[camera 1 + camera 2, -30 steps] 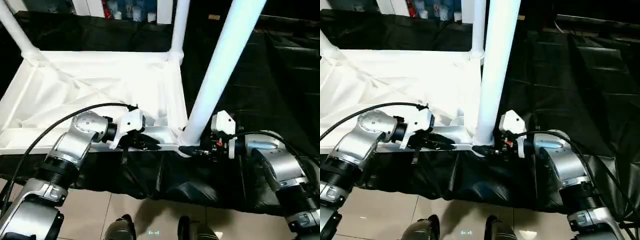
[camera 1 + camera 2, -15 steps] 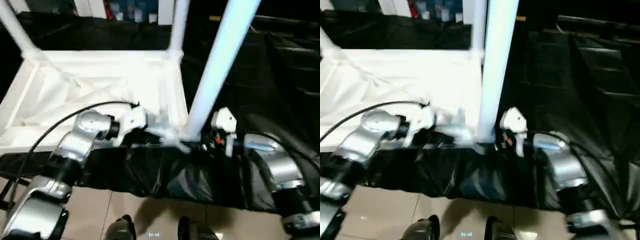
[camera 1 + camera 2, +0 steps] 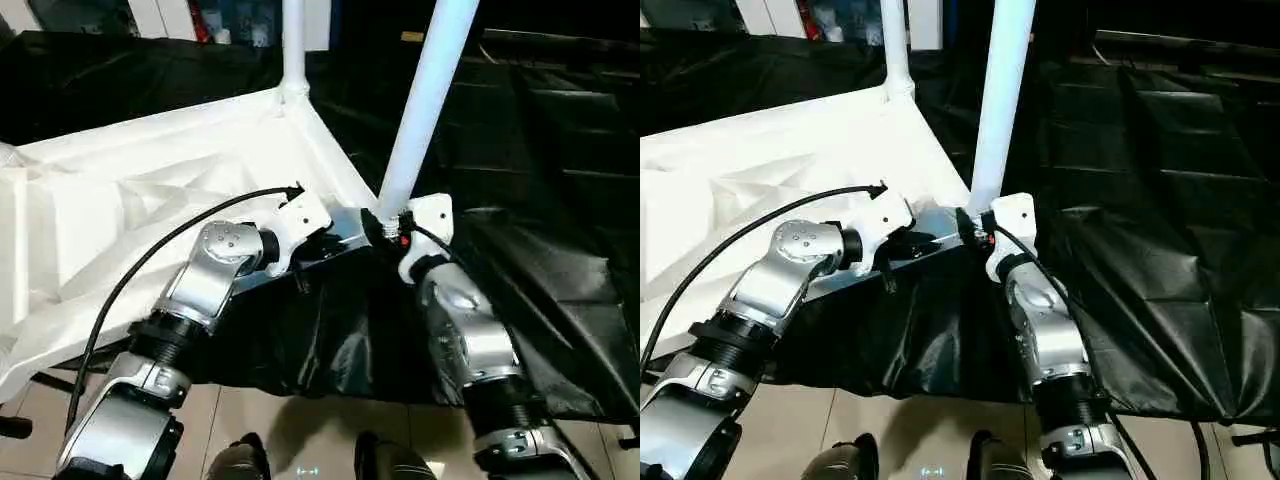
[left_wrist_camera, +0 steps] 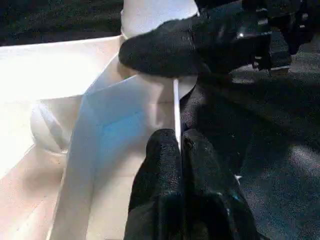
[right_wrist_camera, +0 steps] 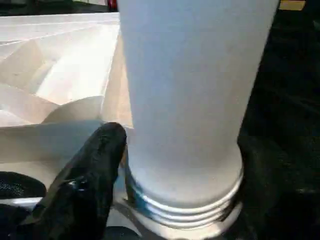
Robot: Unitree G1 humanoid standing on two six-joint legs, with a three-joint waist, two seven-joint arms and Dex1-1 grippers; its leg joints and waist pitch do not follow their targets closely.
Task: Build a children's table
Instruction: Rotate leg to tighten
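lying upside down across the left and centre of the frame, the children's table (image 3: 150, 190) shows its ribbed underside. left jaws (image 4: 179, 145) are pressed together, pinching its near rim. right jaws (image 5: 165, 200) stand spread round the base of 1 leg (image 3: 425, 100) in the corner socket.

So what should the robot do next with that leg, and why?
Probably twist the near leg further into its corner socket: thread rings show at its base, so it looks not fully seated. The left gripper pinches the tabletop's rim, steadying it; the right gripper sits at the base.
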